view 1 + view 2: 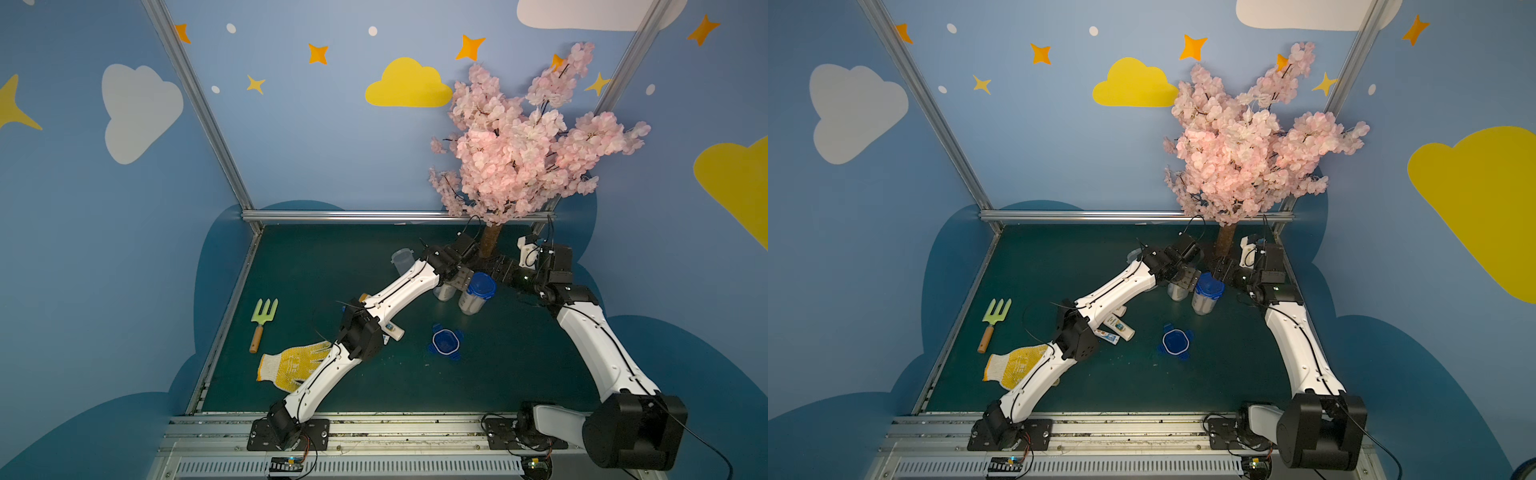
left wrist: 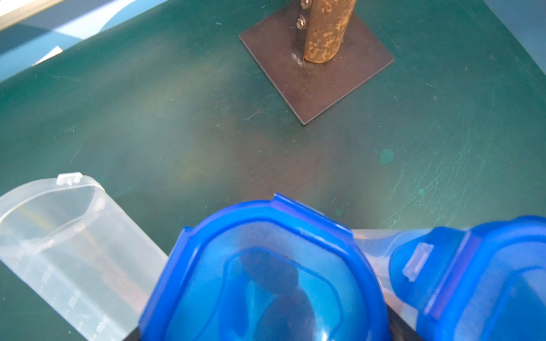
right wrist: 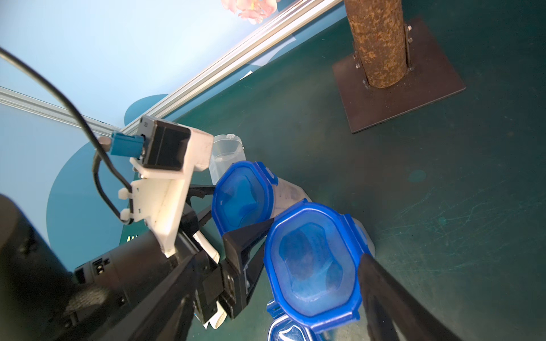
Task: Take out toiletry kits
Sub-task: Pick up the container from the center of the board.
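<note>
Toiletry kits [image 1: 1115, 323] are small sets. You can see one lying loose on the dark green mat [image 1: 1059, 266], partly tucked under the left arm's elbow: a white bottle [image 1: 1124, 329] and a thin white toothpaste tube [image 1: 1106, 336]. More pale contents show through two upright clear plastic jars with blue four-tabbed snap lids. These stand just beside each other near the brown trunk of the pink blossom tree [image 1: 488, 243].

The left gripper [image 3: 243, 203] straddles the lid of the left jar [image 3: 291, 192], with its fingertips at opposite edges. You cannot tell whether they pinch it yet. The right gripper [image 1: 497, 273] is spread wide around the right jar [image 1: 471, 305], with one finger against the lid rim and a gap on the other side.

Expect the pieces to be light, stiff and smooth. Bottles will probably roll, so take them across the middle of the body. The tube is flat and likely softer, so take it near its capped end. Each lid probably has to come off first, and a light jar may tip or slide, so steady its wall.

Further out on the mat are an empty clear jar [image 1: 402, 259] and a loose blue lid [image 1: 445, 341].
</note>
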Controlling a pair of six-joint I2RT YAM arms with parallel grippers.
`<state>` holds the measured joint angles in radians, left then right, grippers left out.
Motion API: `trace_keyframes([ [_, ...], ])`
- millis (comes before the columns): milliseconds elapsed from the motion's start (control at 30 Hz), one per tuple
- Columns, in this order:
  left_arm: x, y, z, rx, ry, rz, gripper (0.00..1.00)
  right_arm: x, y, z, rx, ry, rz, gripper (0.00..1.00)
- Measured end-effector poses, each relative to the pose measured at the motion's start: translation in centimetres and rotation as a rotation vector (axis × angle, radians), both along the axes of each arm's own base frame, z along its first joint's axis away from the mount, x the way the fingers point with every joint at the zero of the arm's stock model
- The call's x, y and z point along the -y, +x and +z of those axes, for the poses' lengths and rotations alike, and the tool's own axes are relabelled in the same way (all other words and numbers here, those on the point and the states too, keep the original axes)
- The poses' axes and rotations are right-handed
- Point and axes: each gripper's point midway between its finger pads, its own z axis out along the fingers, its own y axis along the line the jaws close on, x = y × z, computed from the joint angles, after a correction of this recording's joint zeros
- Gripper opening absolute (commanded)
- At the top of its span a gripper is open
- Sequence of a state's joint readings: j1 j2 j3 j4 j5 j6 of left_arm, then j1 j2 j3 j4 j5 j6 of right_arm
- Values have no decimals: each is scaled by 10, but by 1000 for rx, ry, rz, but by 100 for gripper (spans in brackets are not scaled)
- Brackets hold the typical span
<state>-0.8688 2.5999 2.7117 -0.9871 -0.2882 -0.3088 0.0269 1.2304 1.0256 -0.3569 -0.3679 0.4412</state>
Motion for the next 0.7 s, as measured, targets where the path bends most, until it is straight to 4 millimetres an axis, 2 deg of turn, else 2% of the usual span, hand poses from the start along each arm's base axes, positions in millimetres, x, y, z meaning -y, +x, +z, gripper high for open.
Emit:
trace_keyframes([
  [467,-3,-3,1,-12,8,-2,37,-2,-1,1,-1,9,10,84],
  [600,-12,-13,5,-32,41,-3,30,-5,-2,1,0,20,26,84],
  [700,-22,-27,21,-38,64,-10,29,-7,-3,2,1,26,38,84],
])
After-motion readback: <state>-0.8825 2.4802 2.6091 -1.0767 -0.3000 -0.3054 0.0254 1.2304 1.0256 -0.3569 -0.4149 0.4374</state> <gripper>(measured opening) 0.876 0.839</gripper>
